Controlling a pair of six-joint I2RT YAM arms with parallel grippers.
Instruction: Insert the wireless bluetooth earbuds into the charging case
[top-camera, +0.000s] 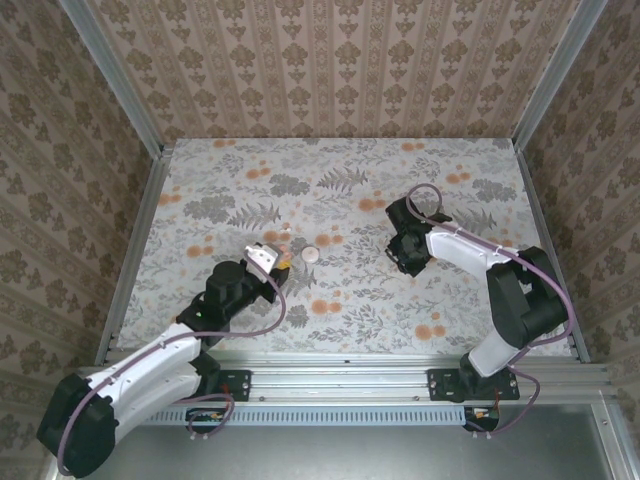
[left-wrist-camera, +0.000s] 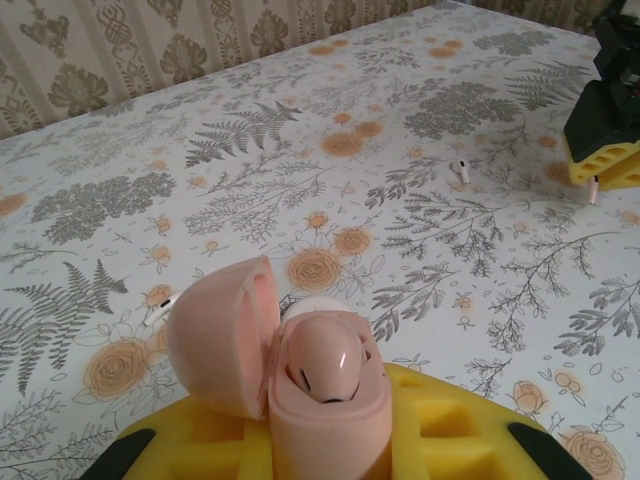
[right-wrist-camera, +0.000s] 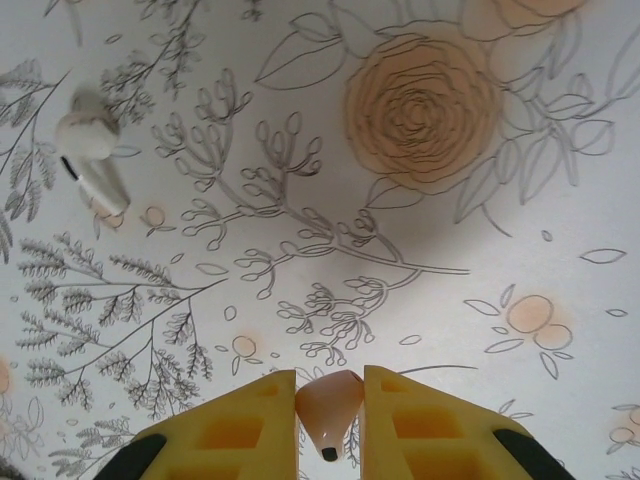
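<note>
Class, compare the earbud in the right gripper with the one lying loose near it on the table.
The held earbud is pinched in the right gripper; the loose earbud lies free on the table. The held earbud looks pinkish, the loose earbud white. Both are tiny and pale.

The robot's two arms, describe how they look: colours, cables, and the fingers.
Both the left arm and right arm have white shells between black joints, with a mauve cable looping alongside each. The left gripper and right gripper have black bodies. Their fingers are bright yellow blocks with square recessed pockets.
</note>
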